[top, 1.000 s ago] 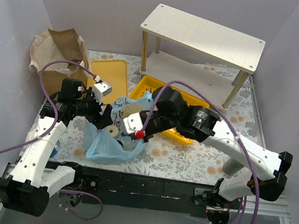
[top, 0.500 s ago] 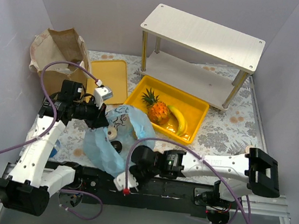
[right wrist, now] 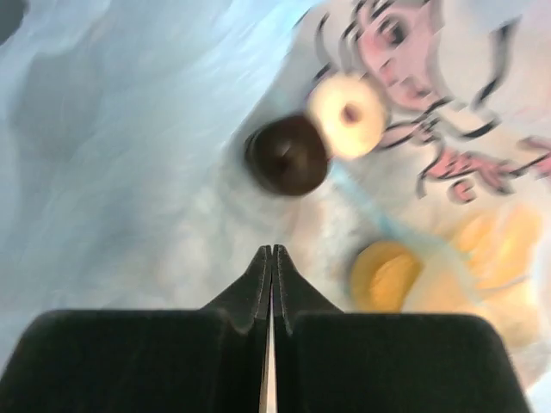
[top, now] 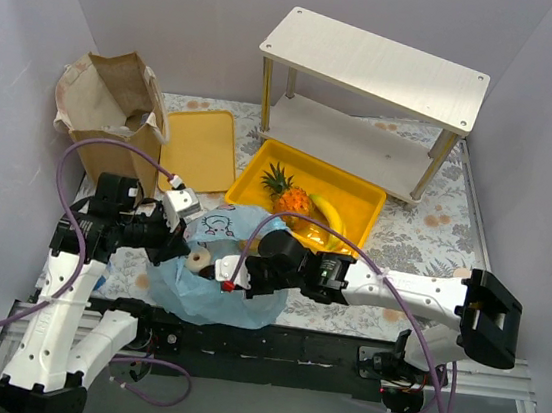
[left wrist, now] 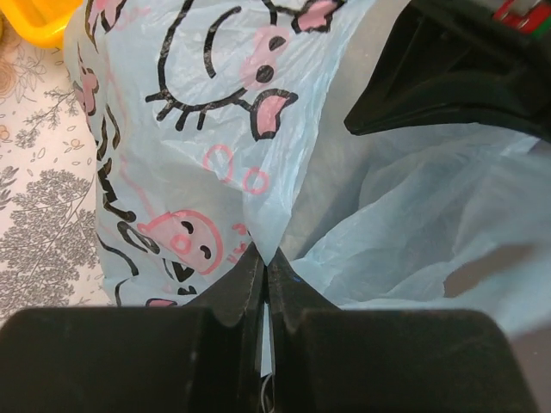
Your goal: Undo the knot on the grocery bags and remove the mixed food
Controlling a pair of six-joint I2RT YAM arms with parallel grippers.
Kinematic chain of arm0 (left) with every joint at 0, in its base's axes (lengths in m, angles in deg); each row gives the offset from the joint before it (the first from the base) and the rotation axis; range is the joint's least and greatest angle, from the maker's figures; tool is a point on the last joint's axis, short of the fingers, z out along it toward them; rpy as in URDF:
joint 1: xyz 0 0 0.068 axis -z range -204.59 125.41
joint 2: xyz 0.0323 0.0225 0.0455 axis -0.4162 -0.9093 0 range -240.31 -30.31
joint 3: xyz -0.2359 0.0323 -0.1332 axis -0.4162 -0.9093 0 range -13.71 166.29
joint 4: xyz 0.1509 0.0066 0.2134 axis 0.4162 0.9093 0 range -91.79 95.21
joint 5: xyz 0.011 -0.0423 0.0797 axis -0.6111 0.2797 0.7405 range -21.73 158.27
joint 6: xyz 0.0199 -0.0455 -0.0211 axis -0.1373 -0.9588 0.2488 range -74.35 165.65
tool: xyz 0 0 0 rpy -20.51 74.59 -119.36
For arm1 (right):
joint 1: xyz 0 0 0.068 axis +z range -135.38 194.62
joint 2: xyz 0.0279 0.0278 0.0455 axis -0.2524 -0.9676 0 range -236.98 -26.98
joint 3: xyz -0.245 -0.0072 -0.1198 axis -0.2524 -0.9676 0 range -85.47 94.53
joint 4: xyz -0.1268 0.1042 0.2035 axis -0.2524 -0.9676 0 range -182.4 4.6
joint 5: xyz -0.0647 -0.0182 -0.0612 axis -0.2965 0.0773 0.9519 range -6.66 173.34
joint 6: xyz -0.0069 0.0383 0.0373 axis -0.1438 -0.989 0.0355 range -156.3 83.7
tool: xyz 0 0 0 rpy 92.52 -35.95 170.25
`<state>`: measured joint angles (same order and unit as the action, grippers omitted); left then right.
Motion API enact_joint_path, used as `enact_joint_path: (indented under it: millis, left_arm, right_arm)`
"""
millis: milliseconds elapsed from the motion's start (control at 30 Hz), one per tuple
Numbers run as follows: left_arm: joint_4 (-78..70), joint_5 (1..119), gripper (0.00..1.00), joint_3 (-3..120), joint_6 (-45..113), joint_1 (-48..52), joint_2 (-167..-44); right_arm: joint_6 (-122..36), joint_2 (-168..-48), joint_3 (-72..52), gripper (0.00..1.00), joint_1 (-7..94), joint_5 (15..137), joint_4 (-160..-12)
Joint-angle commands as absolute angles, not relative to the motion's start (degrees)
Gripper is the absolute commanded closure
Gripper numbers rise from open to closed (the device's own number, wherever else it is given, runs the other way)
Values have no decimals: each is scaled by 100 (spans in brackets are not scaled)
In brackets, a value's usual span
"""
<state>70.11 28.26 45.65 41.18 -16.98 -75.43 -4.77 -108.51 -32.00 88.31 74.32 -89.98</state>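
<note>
The light-blue plastic grocery bag (top: 243, 308) lies open at the table's near edge. In the left wrist view my left gripper (left wrist: 265, 258) is shut on a fold of the printed bag (left wrist: 198, 129); from above, this gripper (top: 179, 245) sits at the bag's left rim. My right gripper (right wrist: 272, 249) is shut on nothing and points into the bag (right wrist: 129, 129), short of a dark round thing (right wrist: 287, 155), a pale doughnut (right wrist: 349, 114) and a yellow-orange item (right wrist: 387, 274) under the film. From above, the right gripper (top: 223, 273) is beside the doughnut (top: 199, 258). The brown paper bag (top: 107, 105) stands at the far left.
A deep yellow tray (top: 364, 189) behind the plastic bag holds a pineapple (top: 292, 200) and a banana (top: 330, 218). A flat yellow tray (top: 203, 142) lies beside the paper bag. A two-tier wooden shelf (top: 374, 67) stands at the back right. The right arm's dark body (left wrist: 465, 69) fills the left wrist view's top right.
The left gripper has shut on the bag's rim and drawn it toward the near edge. The right arm swung from the front edge to the bag's mouth.
</note>
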Motion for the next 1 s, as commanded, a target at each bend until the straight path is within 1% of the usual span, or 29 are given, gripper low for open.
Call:
enact_joint_path:
  millis: [0,67,100,133,167,200,233,267,300,367,400,433,500,633,700,767,800,867,900,967]
  left_arm:
    - [7212,2986,100,4588,4538,-1712,-7215]
    - [7151,3160,100,4519,4538,-1721,-7136]
    - [7090,3249,93,4509,4538,-1712,-7075]
    - [7046,3328,62,4518,4530,-1721,-7039]
    - [7002,3459,52,4553,4486,-1721,-7030]
    - [6975,3626,49,4736,4425,-1712,-7039]
    - [7027,3671,48,4894,4389,-1712,-7074]
    - [7063,3698,43,5009,4406,-1712,-7091]
    - [7106,3776,40,5158,4441,-1712,-7135]
    - [7212,3821,36,5221,4442,-1712,-7153]
    - [7247,3812,36,5186,4416,-1721,-7179]
    - [7291,3821,35,5169,4372,-1721,-7180]
    - [7318,3830,34,5142,4214,-1721,-7180]
    - [7003,4372,33,5064,3994,-1712,-7031]
    - [6800,4628,30,4888,3924,-1721,-6846]
    - [6466,4988,27,4686,3818,-1712,-6706]
    - [6404,5033,26,4685,3766,-1712,-6696]
    - [6404,5078,25,4755,3800,-1712,-6757]
    - [6447,5113,25,4773,3835,-1712,-6827]
    - [6474,5244,25,4747,4002,-1721,-6863]
  right_arm:
    - [-580,-11055,-2378,99,8739,7578,-9084]
    - [-492,-11091,-2630,99,8739,7342,-8858]
    - [-361,-11082,-2745,99,8826,7071,-8795]
    - [-116,-11056,-2833,99,8932,6859,-8838]
    - [173,-10943,-2921,99,9054,6614,-8987]
    - [646,-10889,-3026,98,9325,6211,-9284]
    - [659,-10837,-3071,97,9389,6120,-9365]
    - [520,-10767,-3124,97,9398,6110,-9270]
    - [310,-10740,-3316,97,9364,6397,-8843]
    - [-68,-10783,-3370,99,9293,6750,-8602]
    - [-270,-10836,-3353,99,9145,7056,-8288]
    - [-829,-10915,-3231,99,9065,7268,-7972]
    - [-1281,-11239,-2994,99,8794,7656,-7811]
    - [-1432,-11872,-2440,99,8713,7965,-7679]
    - [-1529,-12425,-2027,99,8809,7737,-7608]
    - [-1424,-12942,-1441,99,8993,7212,-7922]
    - [-1397,-13067,-1289,99,9220,6591,-8038]
    - [-1571,-13191,-1182,99,9450,6121,-7961]
    - [-2147,-13209,-1190,99,9608,6102,-7890]
    - [-2285,-13183,-1252,97,9706,6101,-7872]
